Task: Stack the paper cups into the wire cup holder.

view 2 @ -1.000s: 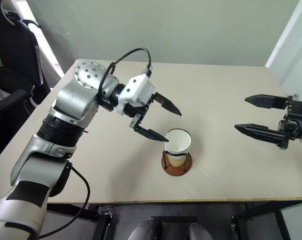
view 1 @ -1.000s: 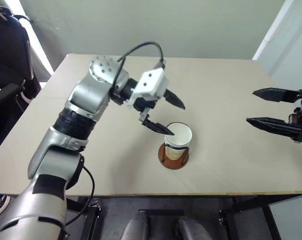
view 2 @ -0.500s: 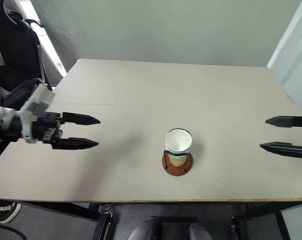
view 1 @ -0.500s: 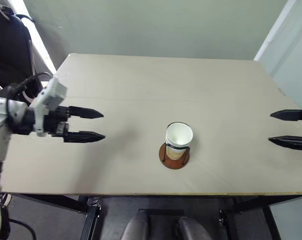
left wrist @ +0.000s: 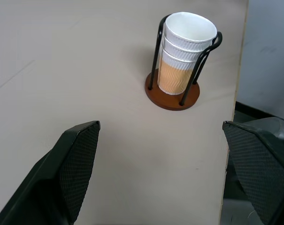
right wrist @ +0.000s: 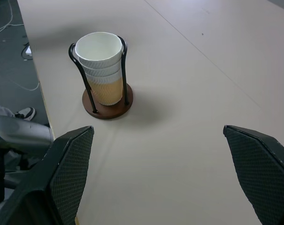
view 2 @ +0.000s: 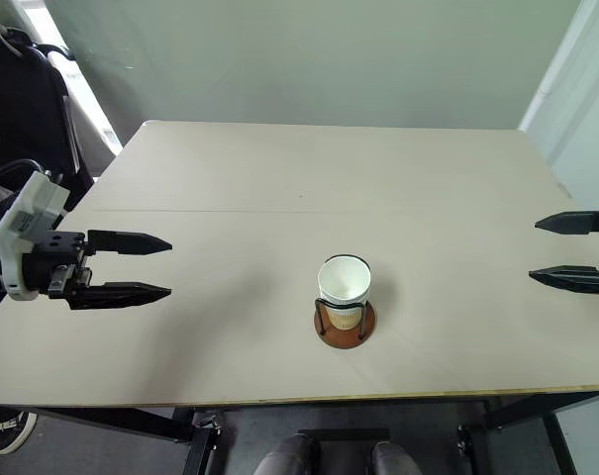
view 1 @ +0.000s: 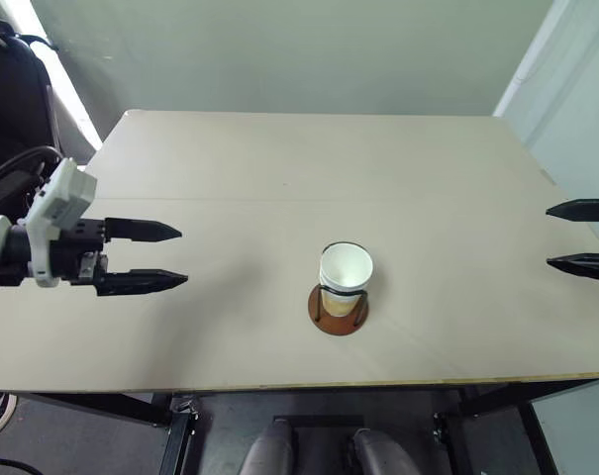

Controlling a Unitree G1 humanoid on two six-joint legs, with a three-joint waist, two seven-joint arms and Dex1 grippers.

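Left eye view: paper cups [view 1: 346,277] sit nested in the wire cup holder [view 1: 339,309] mid-surface [view 1: 279,178], left hand [view 1: 170,256] and right hand [view 1: 576,237] released, well apart either side.

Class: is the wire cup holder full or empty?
Full: the wire cup holder has nested paper cups standing upright inside its uprights, three white rims showing.

Even, soft light; bright glare upper left, perhaps window; faint shadows on table [view 1: 279,178]; sharp.
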